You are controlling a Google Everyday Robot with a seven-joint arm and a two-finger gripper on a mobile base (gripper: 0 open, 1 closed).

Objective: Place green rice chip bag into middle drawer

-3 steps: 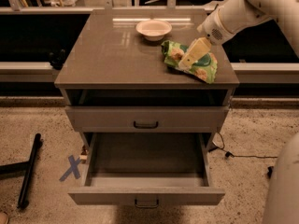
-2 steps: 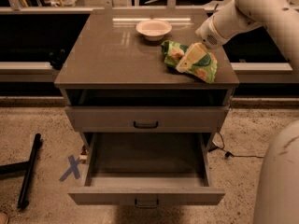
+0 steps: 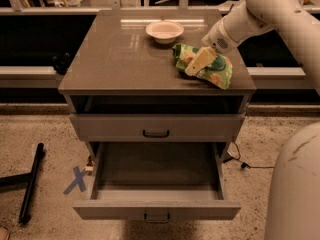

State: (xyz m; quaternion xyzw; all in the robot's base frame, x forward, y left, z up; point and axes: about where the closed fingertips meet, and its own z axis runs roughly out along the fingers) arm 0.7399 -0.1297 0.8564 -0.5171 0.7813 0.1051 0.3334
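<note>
The green rice chip bag (image 3: 216,70) lies crinkled on the right side of the grey cabinet's top (image 3: 120,54). My gripper (image 3: 199,62) reaches down from the upper right and sits on the bag's middle, its pale fingers (image 3: 200,60) against the foil. The open drawer (image 3: 156,184) is the middle one. It is pulled fully open and is empty, with its dark bar handle (image 3: 156,217) at the front edge.
A white bowl (image 3: 164,31) stands at the back of the cabinet top, left of the bag. The drawer above (image 3: 156,127) is shut. A black pole (image 3: 31,181) and a blue X mark (image 3: 76,180) lie on the floor at the left. A cable (image 3: 240,160) runs at the right.
The arm has shifted slightly, with the elbow swung down and left. The gripper stays on the bag and the bag has not moved.
</note>
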